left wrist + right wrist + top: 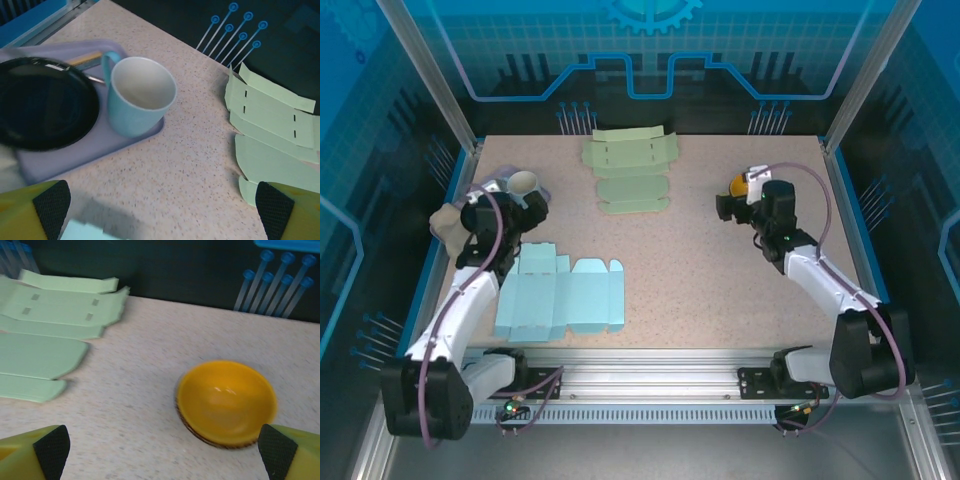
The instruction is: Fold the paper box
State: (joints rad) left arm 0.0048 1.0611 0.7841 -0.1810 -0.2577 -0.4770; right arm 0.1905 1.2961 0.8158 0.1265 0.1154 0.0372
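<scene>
Lying flat just behind left hand [162, 207]: blue paper box [570, 295]. Both hands wide, empty. Ahead of right hand [162, 445]: yellow bowl [225, 402].

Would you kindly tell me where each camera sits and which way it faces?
Top external: above and behind, looking down on the table; left arm, right arm, left gripper, right gripper.
Left wrist: on the left arm, facing the mug and tray; fingertips below.
Right wrist: on the right arm, facing the yellow bowl; fingertips below.
Shared: both wrist views catch the green box blank.
</scene>
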